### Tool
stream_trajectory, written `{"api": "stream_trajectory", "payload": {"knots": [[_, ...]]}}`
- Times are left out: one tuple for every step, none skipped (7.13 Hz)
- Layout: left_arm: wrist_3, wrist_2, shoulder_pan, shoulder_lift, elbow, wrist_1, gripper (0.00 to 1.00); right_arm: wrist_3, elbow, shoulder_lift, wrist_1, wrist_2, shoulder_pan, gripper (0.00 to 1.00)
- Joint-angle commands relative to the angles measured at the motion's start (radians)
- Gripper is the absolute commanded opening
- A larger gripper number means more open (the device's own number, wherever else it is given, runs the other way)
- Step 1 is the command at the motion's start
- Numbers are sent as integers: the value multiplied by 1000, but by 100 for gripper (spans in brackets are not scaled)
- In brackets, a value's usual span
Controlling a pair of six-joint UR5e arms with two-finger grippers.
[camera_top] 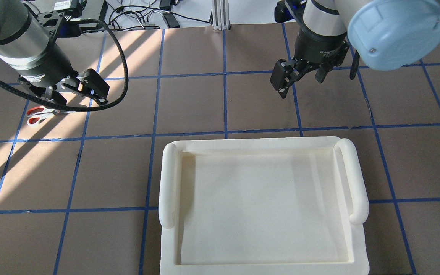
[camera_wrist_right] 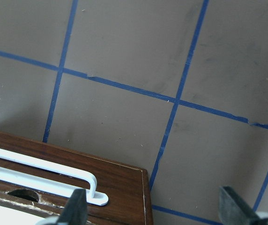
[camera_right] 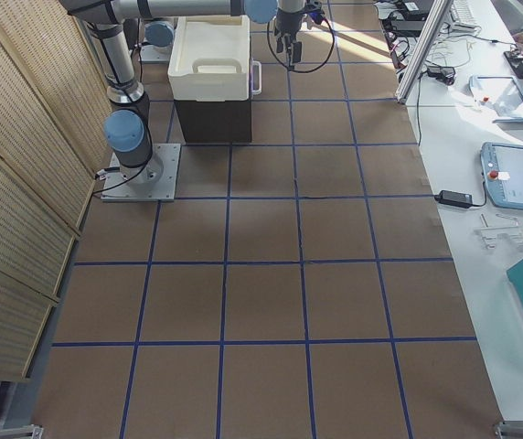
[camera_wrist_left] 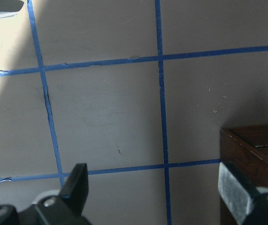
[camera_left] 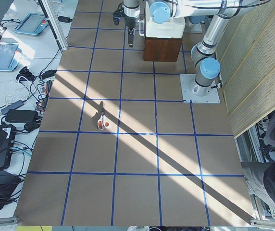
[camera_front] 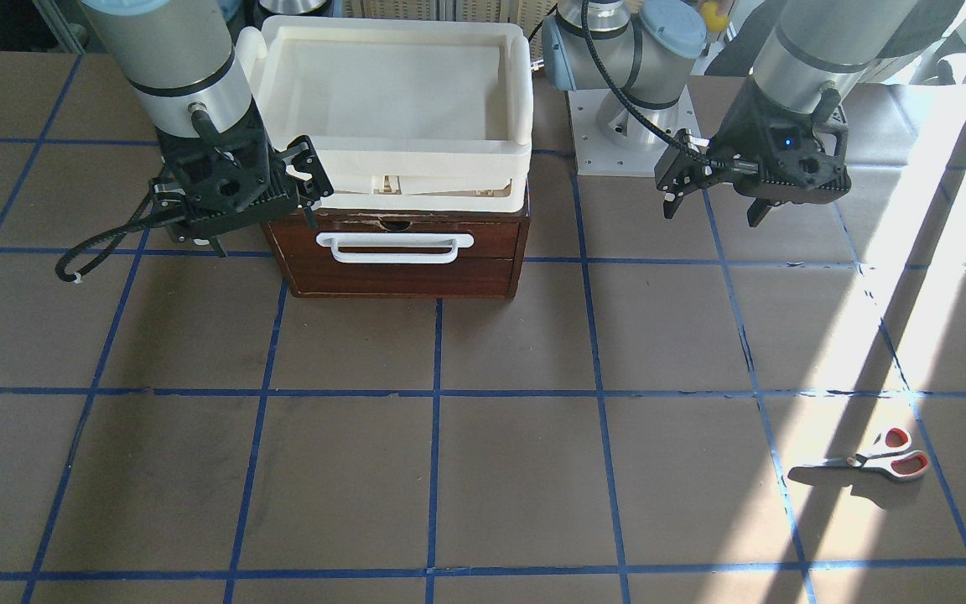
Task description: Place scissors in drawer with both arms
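Observation:
The scissors (camera_front: 885, 457) lie flat on the table in a sunlit patch, far from the drawer; in the overhead view their red-orange loops (camera_top: 36, 115) show just beyond my left gripper. The dark wooden drawer (camera_front: 403, 264) is shut, with its white bar handle (camera_front: 399, 246) facing the front. My left gripper (camera_front: 711, 211) hangs open and empty above the table, to the drawer's side; its fingers (camera_wrist_left: 78, 185) frame bare table. My right gripper (camera_front: 265, 228) is open and empty at the drawer's other front corner, above the handle's end (camera_wrist_right: 94, 190).
A cream-white plastic tray (camera_top: 168, 179) sits on top of the drawer cabinet (camera_wrist_left: 260, 154). The left arm's base plate (camera_front: 596, 147) stands behind the left gripper. Blue tape lines grid the brown table.

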Motion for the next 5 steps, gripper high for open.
{"api": "stream_trajectory", "payload": {"knots": [[0, -2, 0, 0, 0, 0, 100, -240, 4, 55, 47, 2, 88, 100], [0, -2, 0, 0, 0, 0, 100, -262, 4, 75, 50, 2, 121, 100], [0, -2, 0, 0, 0, 0, 100, -403, 4, 86, 49, 5, 153, 100], [0, -2, 0, 0, 0, 0, 100, -567, 4, 107, 40, 48, 158, 100], [0, -2, 0, 0, 0, 0, 100, -643, 4, 129, 21, 50, 158, 100]]}}
